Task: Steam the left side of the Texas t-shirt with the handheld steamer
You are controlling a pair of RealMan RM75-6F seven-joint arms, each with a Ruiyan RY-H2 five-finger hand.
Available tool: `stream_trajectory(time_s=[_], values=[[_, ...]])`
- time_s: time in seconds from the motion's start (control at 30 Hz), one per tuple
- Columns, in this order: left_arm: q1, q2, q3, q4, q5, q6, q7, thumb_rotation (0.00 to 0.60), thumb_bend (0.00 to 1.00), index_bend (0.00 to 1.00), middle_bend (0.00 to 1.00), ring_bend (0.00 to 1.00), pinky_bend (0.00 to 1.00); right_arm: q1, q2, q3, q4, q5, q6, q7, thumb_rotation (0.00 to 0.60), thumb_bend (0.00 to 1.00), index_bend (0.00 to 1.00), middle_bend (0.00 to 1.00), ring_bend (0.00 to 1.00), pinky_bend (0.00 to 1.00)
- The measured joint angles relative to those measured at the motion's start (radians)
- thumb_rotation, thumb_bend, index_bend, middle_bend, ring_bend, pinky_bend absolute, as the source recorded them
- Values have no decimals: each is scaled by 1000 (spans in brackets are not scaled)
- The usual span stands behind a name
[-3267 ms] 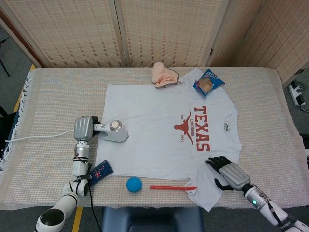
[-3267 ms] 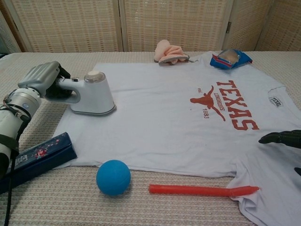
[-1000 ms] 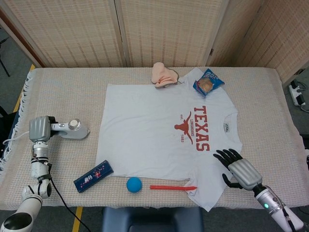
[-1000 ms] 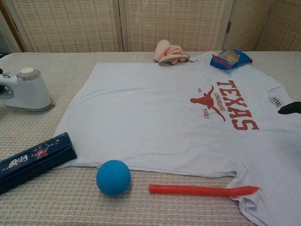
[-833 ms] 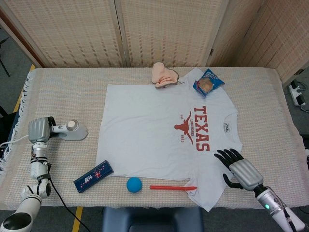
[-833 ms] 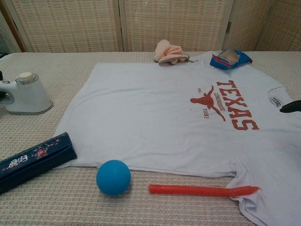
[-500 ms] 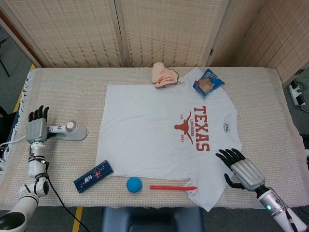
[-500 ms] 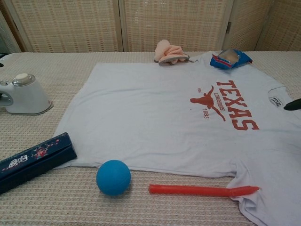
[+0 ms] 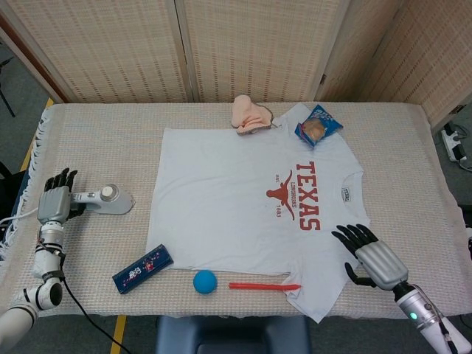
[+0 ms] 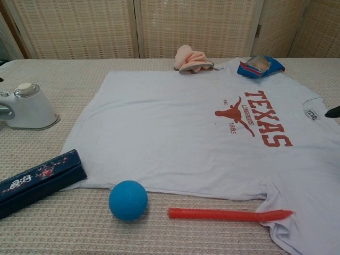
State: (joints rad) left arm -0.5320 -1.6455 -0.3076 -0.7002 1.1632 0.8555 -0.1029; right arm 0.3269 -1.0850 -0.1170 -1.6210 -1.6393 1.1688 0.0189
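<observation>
The white Texas t-shirt [image 9: 236,199] [image 10: 180,138] lies flat on the table with its red print toward the right. The white handheld steamer [image 9: 108,200] [image 10: 27,107] stands on the tablecloth left of the shirt, off the fabric. My left hand [image 9: 54,199] is open just left of the steamer's handle, fingers spread and apart from it. My right hand [image 9: 372,259] is open, hovering at the shirt's lower right sleeve; in the chest view only a dark fingertip [image 10: 333,112] shows at the right edge.
A dark blue box [image 9: 143,269] [image 10: 37,180], a blue ball [image 9: 205,281] [image 10: 128,200] and a red stick [image 9: 264,285] [image 10: 228,214] lie along the shirt's near edge. A pink cloth [image 9: 249,115] and a snack bag [image 9: 318,124] sit at the far edge. The steamer's cord [image 9: 18,217] trails left.
My left hand carried the steamer off the shirt to the left, set it down on the cloth and let go, fingers now spread. My right hand drifted slightly right and up.
</observation>
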Motion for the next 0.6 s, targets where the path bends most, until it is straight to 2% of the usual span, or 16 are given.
stream_trajectory(time_s=[0.1, 0.23, 0.33, 0.4, 0.47, 0.5, 0.6], values=[[34, 49, 3, -94, 10, 77, -6, 600, 65, 44, 67, 13, 77, -5, 12, 8, -7, 10, 10, -3, 404, 556, 0, 24, 0, 0], [80, 117, 5, -206, 31, 180, -41, 600, 92, 224, 213, 129, 174, -16, 38, 26, -36, 44, 29, -43, 405, 391, 0, 50, 0, 0], [116, 174, 10, -289, 48, 237, -66, 600, 95, 275, 285, 186, 191, -30, 66, 45, -62, 68, 61, -56, 407, 273, 0, 64, 0, 0], [142, 218, 17, -349, 58, 264, -71, 600, 104, 301, 305, 208, 198, -39, 85, 57, -72, 88, 78, -60, 449, 249, 0, 64, 0, 0], [169, 263, 28, -412, 68, 288, -69, 600, 126, 328, 307, 208, 198, -45, 96, 65, -80, 114, 79, -63, 570, 250, 0, 67, 0, 12], [181, 284, 34, -439, 72, 297, -67, 600, 135, 331, 304, 204, 197, -47, 102, 69, -82, 127, 78, -66, 597, 252, 0, 69, 0, 18], [226, 345, 59, -529, 83, 332, -56, 600, 135, 301, 294, 185, 194, -58, 115, 80, -81, 161, 80, -70, 600, 253, 0, 63, 0, 20]])
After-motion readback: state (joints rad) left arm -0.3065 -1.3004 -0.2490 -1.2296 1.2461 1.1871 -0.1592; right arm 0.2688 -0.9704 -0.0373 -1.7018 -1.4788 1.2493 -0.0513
